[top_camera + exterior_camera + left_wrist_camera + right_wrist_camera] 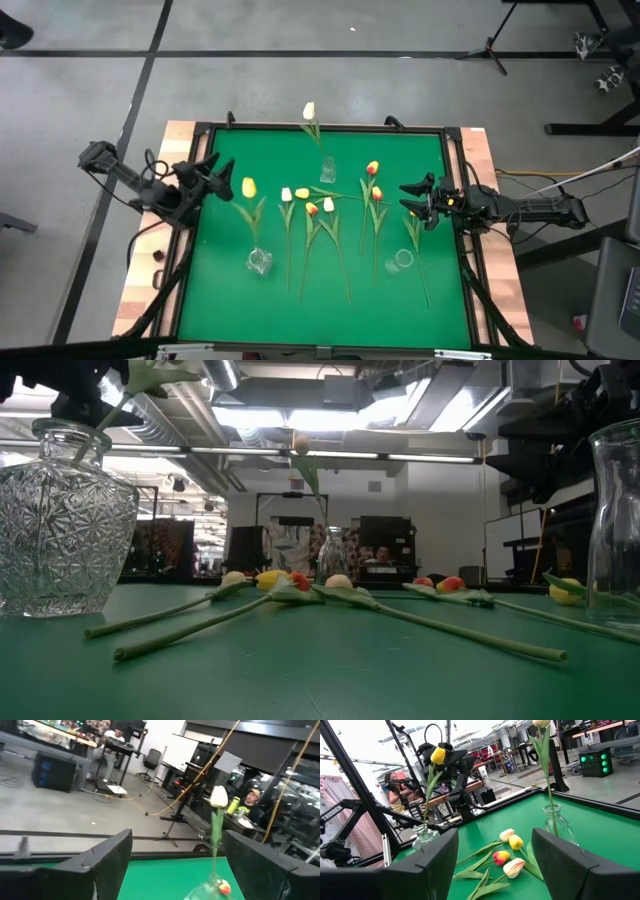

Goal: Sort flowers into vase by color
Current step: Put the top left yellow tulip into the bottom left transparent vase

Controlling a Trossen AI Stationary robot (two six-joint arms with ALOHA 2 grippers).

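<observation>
loose flowers (318,232) at 6 o'clock of vase (327,170): light, limp; stems to be pinched. grippers (214,172) (416,200) released, empty.

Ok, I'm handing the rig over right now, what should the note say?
Left gripper open, empty, at the left edge of the green mat; right gripper open, empty, at the right edge.
Done: one white tulip stands in the far vase, one yellow tulip in the left vase.
Left: right vase looks empty; about seven loose tulips lie on the mat.
</observation>
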